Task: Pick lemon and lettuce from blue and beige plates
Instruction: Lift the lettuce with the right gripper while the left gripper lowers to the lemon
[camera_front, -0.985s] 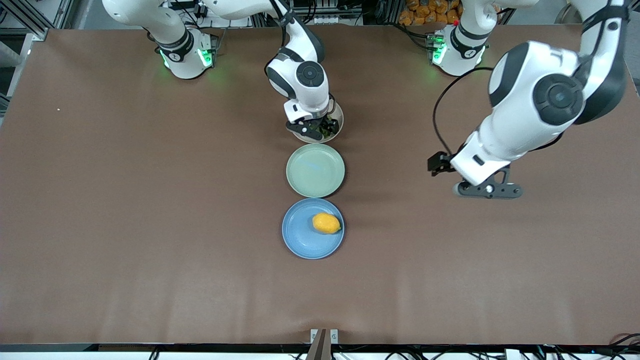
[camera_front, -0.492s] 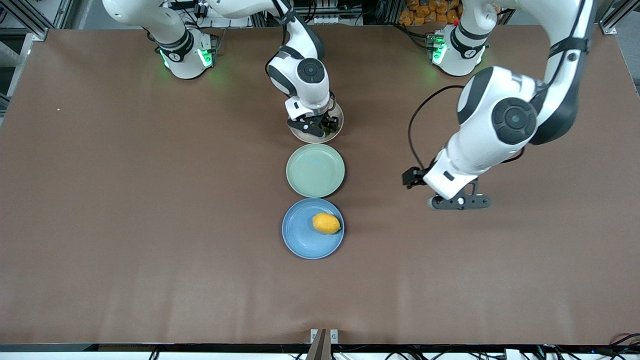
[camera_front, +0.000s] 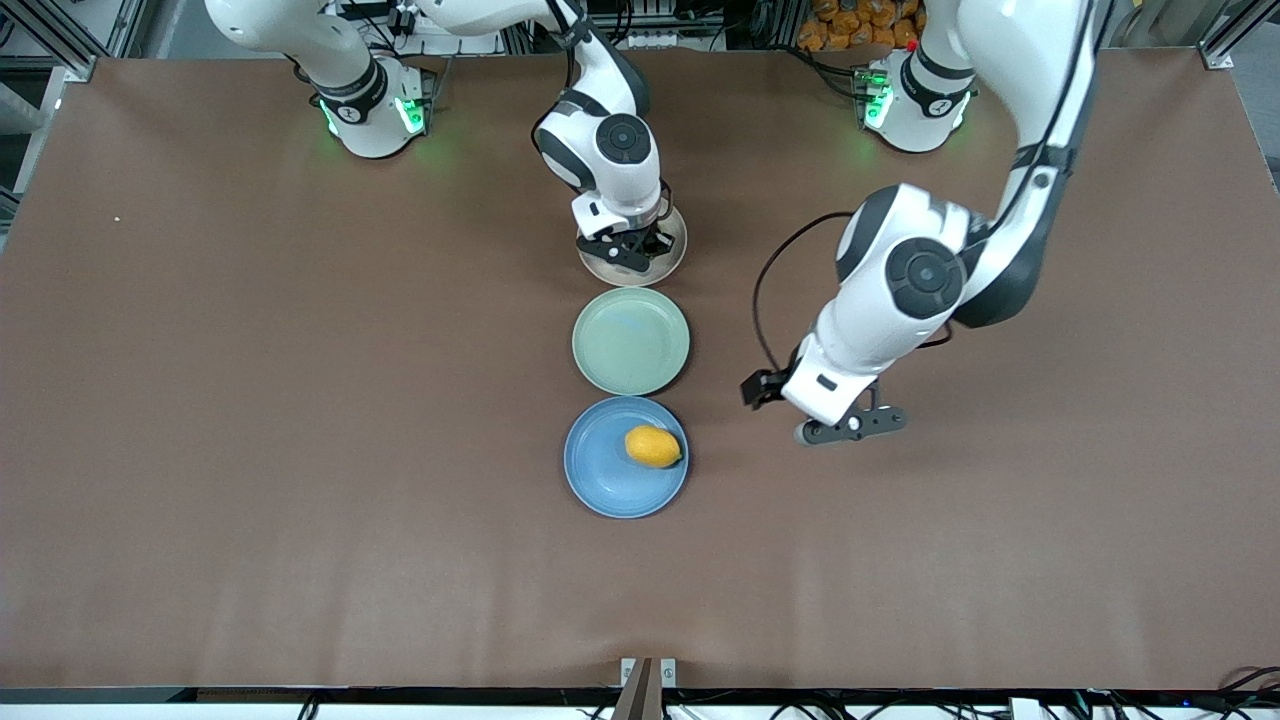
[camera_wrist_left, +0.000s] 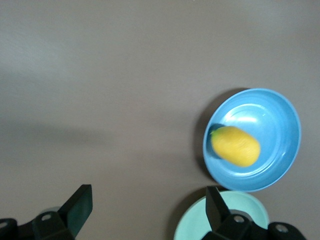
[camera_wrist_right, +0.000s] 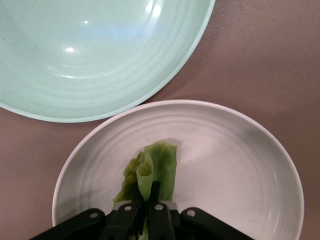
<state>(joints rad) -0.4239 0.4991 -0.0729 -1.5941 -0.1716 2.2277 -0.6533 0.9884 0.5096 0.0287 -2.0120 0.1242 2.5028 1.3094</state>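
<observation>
The lemon lies on the blue plate, nearest the front camera. It also shows in the left wrist view on the blue plate. My left gripper is open and empty, over bare table beside the blue plate toward the left arm's end; its fingers stand wide apart. My right gripper is down on the beige plate, shut on the lettuce. The lettuce lies on the beige plate and is hidden under the gripper in the front view.
A pale green plate sits between the beige and blue plates, all three in a row at mid-table. It also shows in the right wrist view and the left wrist view. Brown table surface surrounds the plates.
My left arm has swung toward the blue plate and come lower. My right gripper has stayed at the beige plate, shifting slightly over the lettuce.
</observation>
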